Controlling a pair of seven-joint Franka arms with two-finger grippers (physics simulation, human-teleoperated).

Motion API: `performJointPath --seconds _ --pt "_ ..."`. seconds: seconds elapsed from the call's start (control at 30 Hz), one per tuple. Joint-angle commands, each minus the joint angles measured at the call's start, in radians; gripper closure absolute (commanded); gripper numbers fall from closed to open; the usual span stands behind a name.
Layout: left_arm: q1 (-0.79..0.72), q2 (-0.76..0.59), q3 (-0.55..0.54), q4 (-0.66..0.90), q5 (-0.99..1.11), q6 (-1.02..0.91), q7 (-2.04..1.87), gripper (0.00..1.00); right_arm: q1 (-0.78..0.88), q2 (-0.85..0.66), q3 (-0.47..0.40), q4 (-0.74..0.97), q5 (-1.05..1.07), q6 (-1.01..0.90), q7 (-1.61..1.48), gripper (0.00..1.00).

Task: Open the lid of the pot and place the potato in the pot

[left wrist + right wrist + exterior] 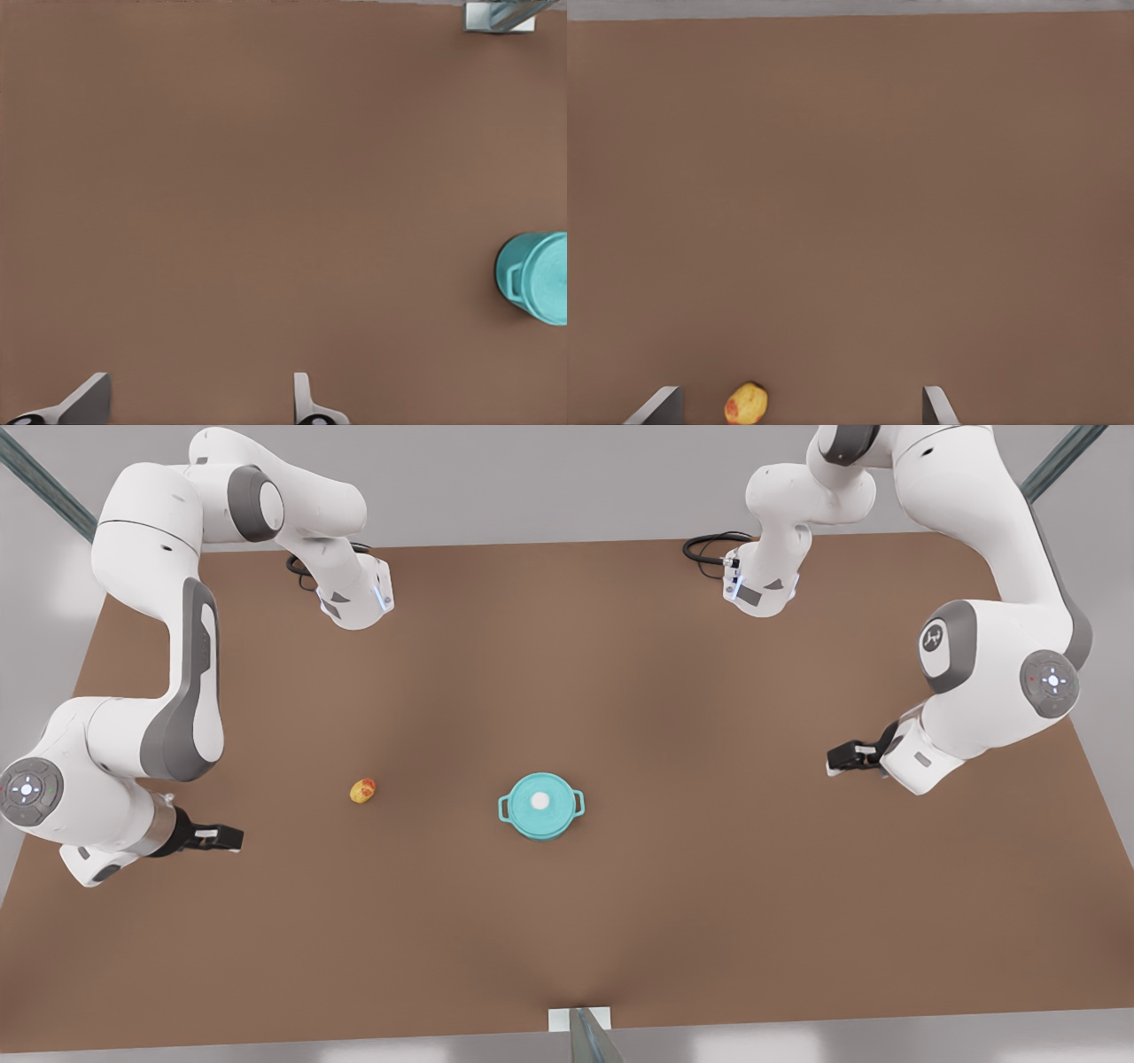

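Right jaws, spread, hang near the potato (363, 790) on the table (620, 921); small, firm, rolls: pinch across its middle. Left jaws, spread, wait. Lid (524, 797) sits on pot (542, 832); rigid, lift by knob (540, 801).

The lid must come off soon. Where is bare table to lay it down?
Bare table lies between the pot, pot lid on, and the open left tool at the front view's right. Tighter between pot and potato, near the open right tool.
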Motion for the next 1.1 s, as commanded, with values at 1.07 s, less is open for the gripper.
performJointPath --seconds 1.07 --pt "-0.659 0.727 -0.144 0.535 0.386 0.38 -1.018 0.0 0.12 -0.366 0.02 -1.043 -0.127 0.776 0.877 0.0"
